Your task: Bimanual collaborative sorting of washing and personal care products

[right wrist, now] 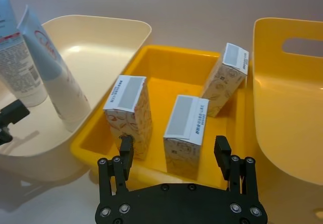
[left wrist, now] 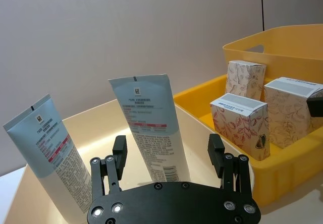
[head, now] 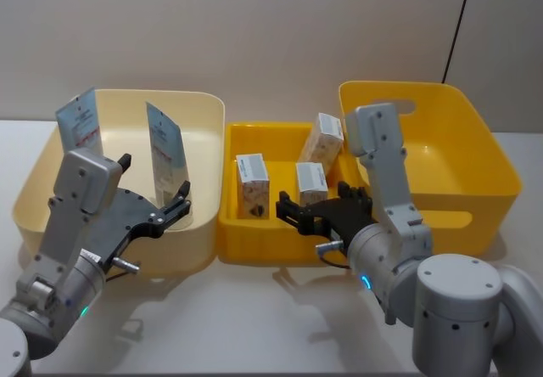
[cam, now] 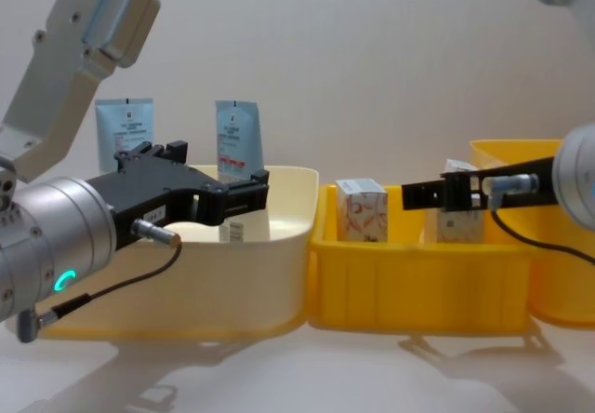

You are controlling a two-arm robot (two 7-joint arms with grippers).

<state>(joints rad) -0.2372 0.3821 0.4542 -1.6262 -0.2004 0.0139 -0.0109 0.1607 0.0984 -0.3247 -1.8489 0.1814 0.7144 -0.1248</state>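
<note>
Two pale blue and white squeeze tubes (head: 81, 122) (head: 165, 152) stand upright in the cream tub (head: 199, 98). Three small white cartons with orange-red print (head: 252, 184) (head: 311, 182) (head: 322, 139) sit in the low yellow tray (head: 254, 131). My left gripper (head: 154, 177) hangs open above the cream tub's near wall, its fingers (left wrist: 119, 146) facing the nearer tube (left wrist: 151, 128) without touching it. At the tray's near rim my right gripper (head: 321, 199) is open too, with the middle carton (right wrist: 186, 128) just ahead between its fingers (right wrist: 126, 146).
A large deep yellow tub (head: 475, 165) with a handle slot stands to the right of the tray. The three containers sit side by side on a white table (head: 254, 309), with a plain wall behind them.
</note>
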